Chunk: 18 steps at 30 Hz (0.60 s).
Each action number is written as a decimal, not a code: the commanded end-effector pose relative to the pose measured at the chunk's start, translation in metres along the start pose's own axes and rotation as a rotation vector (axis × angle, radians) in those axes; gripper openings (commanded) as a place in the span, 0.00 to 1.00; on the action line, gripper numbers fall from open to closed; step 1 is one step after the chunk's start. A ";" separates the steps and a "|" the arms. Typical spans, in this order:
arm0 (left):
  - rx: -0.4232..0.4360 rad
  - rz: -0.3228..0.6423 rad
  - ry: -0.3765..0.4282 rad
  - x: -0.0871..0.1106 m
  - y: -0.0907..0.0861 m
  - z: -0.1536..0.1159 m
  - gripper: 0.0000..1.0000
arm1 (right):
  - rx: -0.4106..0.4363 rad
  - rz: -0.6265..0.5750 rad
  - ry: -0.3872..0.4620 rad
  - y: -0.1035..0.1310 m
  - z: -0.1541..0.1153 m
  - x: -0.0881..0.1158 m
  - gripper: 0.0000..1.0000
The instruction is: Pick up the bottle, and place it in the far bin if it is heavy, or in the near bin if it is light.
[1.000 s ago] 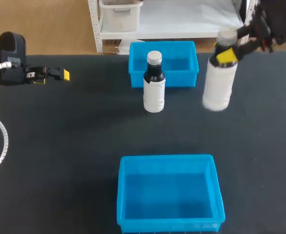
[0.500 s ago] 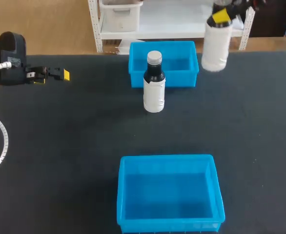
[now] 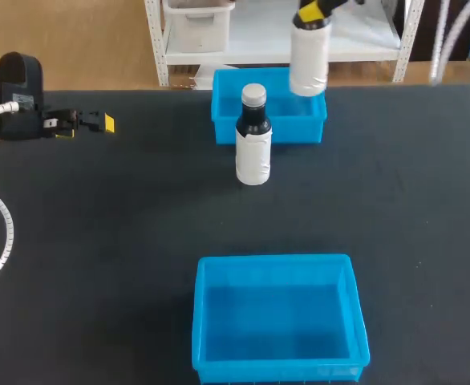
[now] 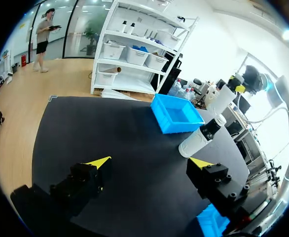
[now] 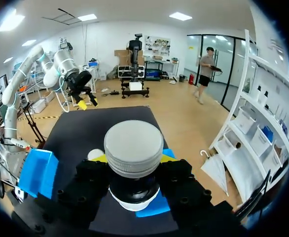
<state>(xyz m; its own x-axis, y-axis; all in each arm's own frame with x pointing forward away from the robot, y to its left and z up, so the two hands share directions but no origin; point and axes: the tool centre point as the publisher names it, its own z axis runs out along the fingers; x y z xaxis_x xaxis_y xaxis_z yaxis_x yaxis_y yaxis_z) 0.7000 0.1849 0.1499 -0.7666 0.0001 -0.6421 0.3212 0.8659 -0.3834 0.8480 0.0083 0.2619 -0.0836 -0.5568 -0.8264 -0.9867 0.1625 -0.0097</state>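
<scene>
White bottle [image 3: 309, 58] is off the black worktop [image 3: 99, 241] at its far end, gripped by the neck in the right hand [image 5: 133, 163], whose yellow-tipped fingers close on it from both sides just under the grey cap.

Nearest the camera, the near bin [image 3: 354, 305], a blue open tub, sits on the worktop with only its blue floor showing inside. Past it, well apart and about mid-worktop, a dark bottle [image 3: 253, 136] stands upright, with a grey cap and a white wrap-around label on which no writing can be made out.

At the left edge, the left hand [image 4: 149, 163] hangs over bare worktop with its fingers spread wide and nothing between them.

Just behind the dark bottle is the far bin [image 3: 295, 132], also blue and smaller in the head view. The white bottle hangs upright there, overlapping the bin's back right corner in the head view; the right wrist view shows blue beneath it. Its body is plain white, with no print that can be read.
</scene>
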 end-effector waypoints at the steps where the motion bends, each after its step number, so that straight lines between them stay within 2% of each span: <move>1: 0.000 0.000 0.000 0.000 0.000 0.000 1.00 | -0.096 -0.011 -0.009 -0.060 0.031 -0.004 0.00; 9: 0.000 0.000 0.000 0.000 0.000 0.000 1.00 | -0.124 -0.017 -0.022 -0.081 0.075 -0.003 0.00; 18: 0.000 0.000 0.000 0.000 0.000 0.000 1.00 | -0.164 -0.021 -0.036 -0.095 0.113 0.005 0.00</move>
<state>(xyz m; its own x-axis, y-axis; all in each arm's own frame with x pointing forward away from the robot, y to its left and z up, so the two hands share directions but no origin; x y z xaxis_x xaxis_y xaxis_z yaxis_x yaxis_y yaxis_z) 0.7000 0.1849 0.1499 -0.7666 0.0001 -0.6421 0.3212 0.8659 -0.3834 0.9085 0.0770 0.1982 -0.0595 -0.5269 -0.8479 -0.9874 0.1558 -0.0276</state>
